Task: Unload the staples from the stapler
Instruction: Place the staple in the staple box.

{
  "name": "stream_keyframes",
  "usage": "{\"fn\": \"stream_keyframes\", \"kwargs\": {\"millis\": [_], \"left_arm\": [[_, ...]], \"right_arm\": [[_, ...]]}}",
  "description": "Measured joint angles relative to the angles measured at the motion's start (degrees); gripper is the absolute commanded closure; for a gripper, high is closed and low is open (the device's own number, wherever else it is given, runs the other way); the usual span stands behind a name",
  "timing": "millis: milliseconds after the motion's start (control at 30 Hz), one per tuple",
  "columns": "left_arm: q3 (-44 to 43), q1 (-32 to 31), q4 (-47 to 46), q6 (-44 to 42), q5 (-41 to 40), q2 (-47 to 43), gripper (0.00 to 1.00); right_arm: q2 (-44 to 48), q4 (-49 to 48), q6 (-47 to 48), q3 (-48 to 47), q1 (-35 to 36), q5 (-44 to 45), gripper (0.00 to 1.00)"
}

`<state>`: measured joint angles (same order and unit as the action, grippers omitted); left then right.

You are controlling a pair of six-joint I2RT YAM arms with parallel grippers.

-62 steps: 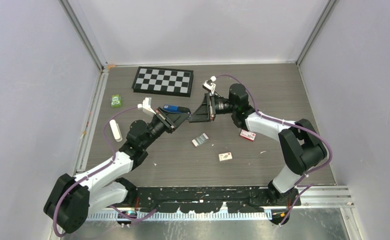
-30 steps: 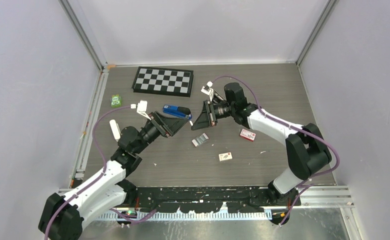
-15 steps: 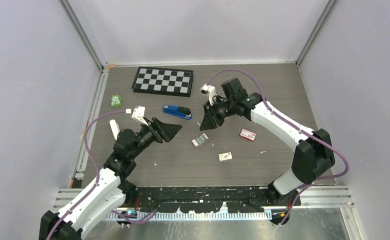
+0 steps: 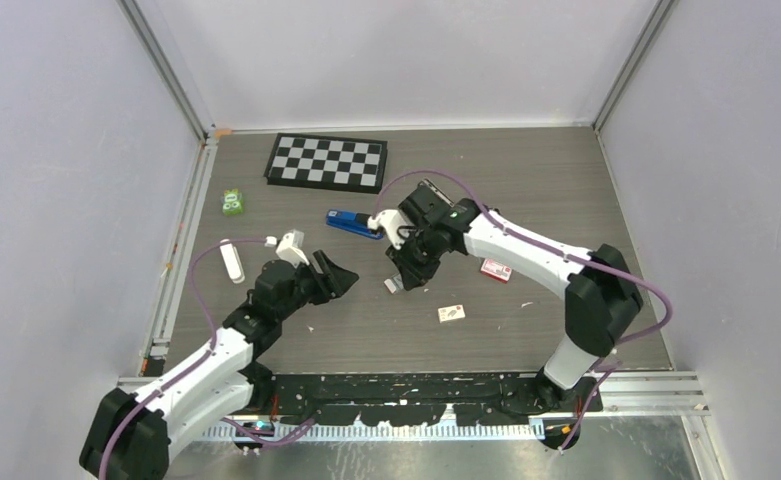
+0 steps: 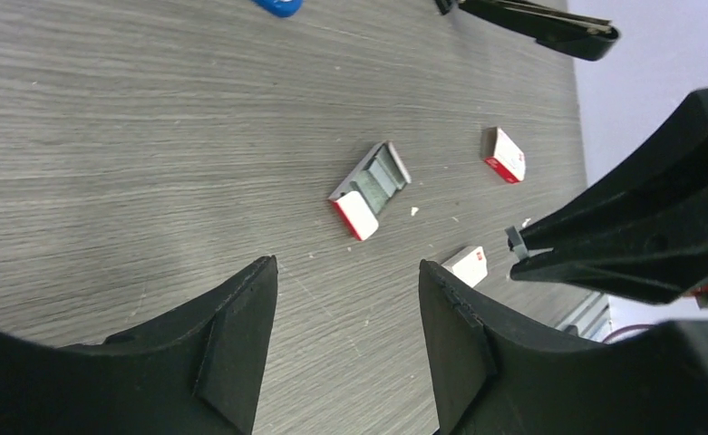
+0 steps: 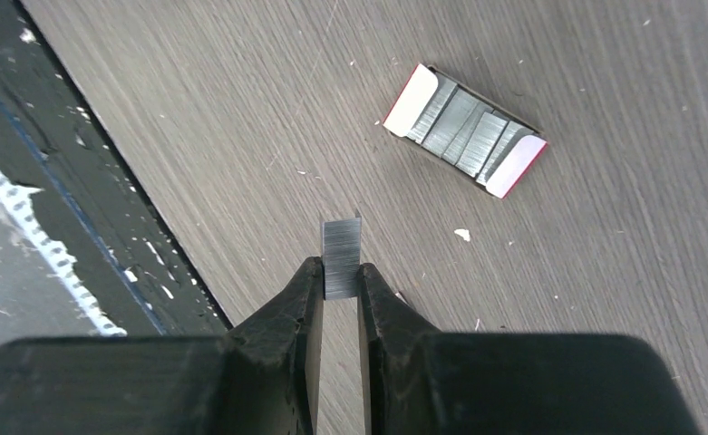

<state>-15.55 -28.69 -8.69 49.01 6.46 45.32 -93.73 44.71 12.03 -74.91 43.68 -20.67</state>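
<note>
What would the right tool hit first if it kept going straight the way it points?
Probably the bare table. The right tool, shut on a strip of staples, points down at the wood, so the strip would touch first. The open staple box lies off to one side; depth is unclear.

The right pincer hangs low over the middle of the counter, closed on a staple strip. It blocks the way from the right to the open box just beside it. The left pincer, jaws apart, stands near on the other side, so only a narrow gap is between them. The stapler lies behind this gap. A red box and a small box lie at the near right. The far right gives wide room; the chessboard takes the far left.
</note>
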Motion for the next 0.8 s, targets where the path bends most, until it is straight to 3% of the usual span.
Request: {"fn": "stream_keyframes", "kwargs": {"millis": [200,533,800], "left_arm": [[1.22,0.0,0.22,0.04,-2.08,1.27,0.43],[3.19,0.0,6.38,-0.24,-8.26,-12.24,0.43],[5.29,0.0,8.48,-0.24,-9.49,-14.6,0.43]], "right_arm": [[-6.56,0.72,-1.29,-1.73,2.86,6.21,0.89],[-15.21,2.38,-4.22,-7.93,4.59,13.38,0.87],[-19.5,4.37,-4.87,-12.33,4.63,16.35,0.87]]}}
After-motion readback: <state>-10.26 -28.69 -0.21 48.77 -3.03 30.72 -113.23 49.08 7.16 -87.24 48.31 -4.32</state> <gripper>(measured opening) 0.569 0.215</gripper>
